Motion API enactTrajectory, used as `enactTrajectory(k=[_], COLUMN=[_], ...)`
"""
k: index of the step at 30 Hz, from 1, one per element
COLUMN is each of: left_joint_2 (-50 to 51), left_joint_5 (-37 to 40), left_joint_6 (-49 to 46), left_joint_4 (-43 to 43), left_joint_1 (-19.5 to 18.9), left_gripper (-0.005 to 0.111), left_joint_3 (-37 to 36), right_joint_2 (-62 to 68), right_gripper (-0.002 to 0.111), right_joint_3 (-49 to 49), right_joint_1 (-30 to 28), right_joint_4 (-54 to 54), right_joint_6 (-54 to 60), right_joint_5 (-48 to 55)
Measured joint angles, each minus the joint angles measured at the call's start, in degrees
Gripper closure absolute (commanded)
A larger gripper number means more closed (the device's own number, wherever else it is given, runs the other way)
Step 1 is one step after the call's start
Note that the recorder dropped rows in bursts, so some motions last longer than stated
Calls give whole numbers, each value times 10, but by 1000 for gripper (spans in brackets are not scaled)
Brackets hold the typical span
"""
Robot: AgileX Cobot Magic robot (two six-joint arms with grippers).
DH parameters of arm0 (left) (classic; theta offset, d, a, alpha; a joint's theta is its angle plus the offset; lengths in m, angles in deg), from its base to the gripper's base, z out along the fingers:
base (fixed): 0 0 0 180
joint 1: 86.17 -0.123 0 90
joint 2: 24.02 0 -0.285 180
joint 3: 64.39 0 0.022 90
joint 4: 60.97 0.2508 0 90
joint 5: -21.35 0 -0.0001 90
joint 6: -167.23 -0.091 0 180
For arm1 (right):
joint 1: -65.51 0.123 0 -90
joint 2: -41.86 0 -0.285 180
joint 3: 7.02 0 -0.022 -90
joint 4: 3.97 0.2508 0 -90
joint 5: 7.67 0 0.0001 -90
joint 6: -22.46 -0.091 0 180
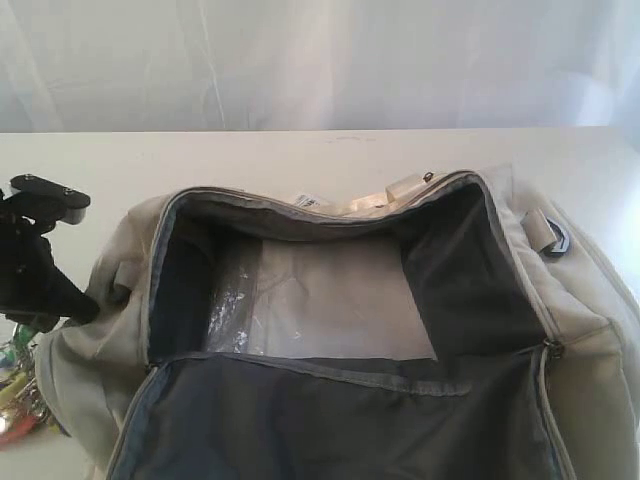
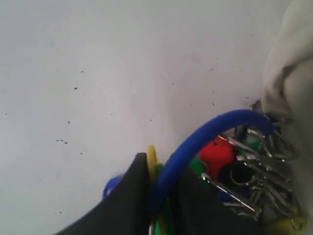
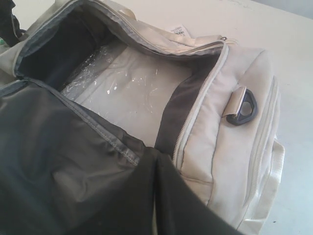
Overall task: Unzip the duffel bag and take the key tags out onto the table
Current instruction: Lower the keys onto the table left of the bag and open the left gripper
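Furthest left in the exterior view, the black left arm (image 1: 35, 265) reaches down beside the end of the duffel bag (image 1: 95, 370). Its left claw (image 2: 161, 172) is clenched on the key tags (image 2: 217, 154): the wrist view shows the blue ring (image 2: 210, 129) pinched between the two black fingers (image 2: 129, 196), with red, green, black and yellow tags and a cluster of metal split rings (image 2: 259, 166) bunched under it. The bunch is outside the bag, just beside its left end and low over the white bench (image 1: 300, 155). Whether it rests on the surface I cannot tell.

Moving right, the bag lies across the middle of the bench with its top unzipped and gaping. The near flap (image 1: 330, 420) is folded toward the camera, dark grey lining up. Inside, a pale base panel (image 1: 330, 300) wrapped in clear, crinkled plastic covers the bottom. A white paper label (image 1: 308, 201) peeks over the far rim.

Further right, a grey zipper pull (image 1: 548, 349) sits at the corner of the opening, and a black D-ring (image 1: 555, 242) hangs on the bag's right end.

The right claw is clenched. The frames do not show it clearly, but it pinches no fabric.
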State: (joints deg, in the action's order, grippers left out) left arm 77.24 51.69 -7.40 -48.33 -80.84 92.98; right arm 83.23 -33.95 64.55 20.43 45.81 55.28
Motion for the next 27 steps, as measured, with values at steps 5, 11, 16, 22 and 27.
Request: enactTrajectory(k=[5, 11, 16, 22, 27], left_joint_2=[6, 6, -21, -105, -184], left_joint_5=[-12, -14, -6, 37, 68], left_joint_6=[0, -1, -2, -2, -2], left_joint_4=[0, 0, 2, 3, -4], left_joint_1=[0, 0, 0, 0, 0], left_gripper=[80, 45, 43, 43, 43], left_joint_3=[0, 0, 0, 8, 9], right_joint_2=[0, 0, 0, 0, 0], right_gripper=[108, 108, 108, 108, 108], right_joint_3=[0, 0, 0, 0, 0], right_joint_1=[0, 0, 0, 0, 0], right_joint_4=[0, 0, 0, 0, 0], right_joint_6=[0, 0, 0, 0, 0], right_joint_5=[0, 0, 0, 0, 0])
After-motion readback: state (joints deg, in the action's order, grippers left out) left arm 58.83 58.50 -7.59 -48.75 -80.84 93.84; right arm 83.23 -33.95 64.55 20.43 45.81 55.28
